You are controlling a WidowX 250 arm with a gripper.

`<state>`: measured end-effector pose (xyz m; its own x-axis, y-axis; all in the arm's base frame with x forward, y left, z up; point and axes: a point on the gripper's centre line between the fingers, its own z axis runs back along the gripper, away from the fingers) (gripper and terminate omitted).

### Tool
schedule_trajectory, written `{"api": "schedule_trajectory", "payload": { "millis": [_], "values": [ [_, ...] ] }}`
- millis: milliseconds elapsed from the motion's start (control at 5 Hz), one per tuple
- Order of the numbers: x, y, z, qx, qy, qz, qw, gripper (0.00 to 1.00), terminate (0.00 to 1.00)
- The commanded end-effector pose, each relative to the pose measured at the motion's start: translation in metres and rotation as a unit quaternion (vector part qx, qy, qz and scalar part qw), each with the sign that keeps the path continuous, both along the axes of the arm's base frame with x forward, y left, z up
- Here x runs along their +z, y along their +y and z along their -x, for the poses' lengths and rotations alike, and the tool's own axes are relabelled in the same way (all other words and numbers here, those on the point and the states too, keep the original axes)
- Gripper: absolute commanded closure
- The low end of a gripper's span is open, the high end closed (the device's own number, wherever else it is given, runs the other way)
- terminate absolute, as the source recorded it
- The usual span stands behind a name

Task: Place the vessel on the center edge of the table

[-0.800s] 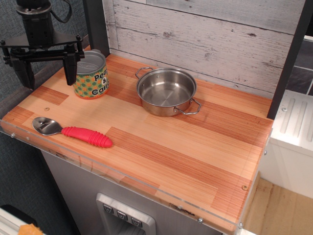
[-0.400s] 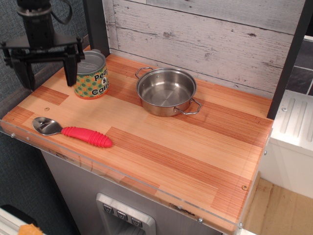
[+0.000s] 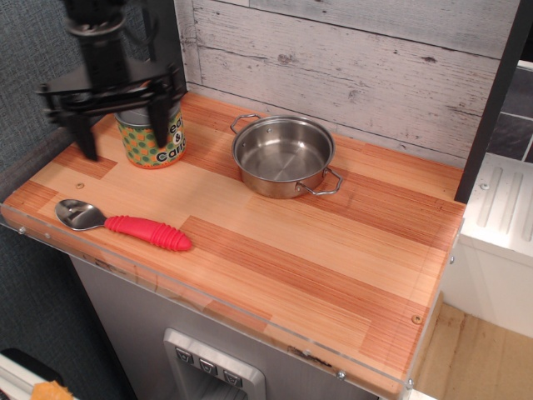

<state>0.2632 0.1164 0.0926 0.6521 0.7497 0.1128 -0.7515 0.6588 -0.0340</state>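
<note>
The vessel (image 3: 283, 155) is a shallow shiny steel pot with two wire loop handles. It sits upright and empty on the wooden table (image 3: 316, 250), near the back wall, a little left of the middle. My gripper (image 3: 122, 131) is open, with its two black fingers spread wide and pointing down. It hovers over the back left of the table, in front of the printed tin can (image 3: 158, 137), well left of the vessel and not touching it.
A spoon (image 3: 121, 221) with a red ribbed handle lies near the front left edge. A clear acrylic rim (image 3: 208, 304) runs along the front edge. A whitewashed plank wall (image 3: 350, 58) stands behind, and a dark post (image 3: 491, 100) at the right.
My gripper has moved right, from the table's far left edge to in front of the can. It stays open. The vessel, can and spoon have not moved.
</note>
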Motion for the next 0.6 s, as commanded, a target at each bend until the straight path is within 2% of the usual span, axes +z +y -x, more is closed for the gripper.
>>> {"api": "schedule_trajectory", "payload": {
  "millis": [0, 200, 400],
  "values": [
    [0.004, -0.041, -0.034, -0.004, -0.059, 0.001, 0.9982, 0.0, 0.0],
    [-0.008, -0.051, -0.05, 0.034, -0.072, -0.021, 0.9966, 0.0, 0.0],
    [-0.012, -0.054, -0.065, 0.049, -0.081, -0.026, 0.9952, 0.0, 0.0]
  ]
}}
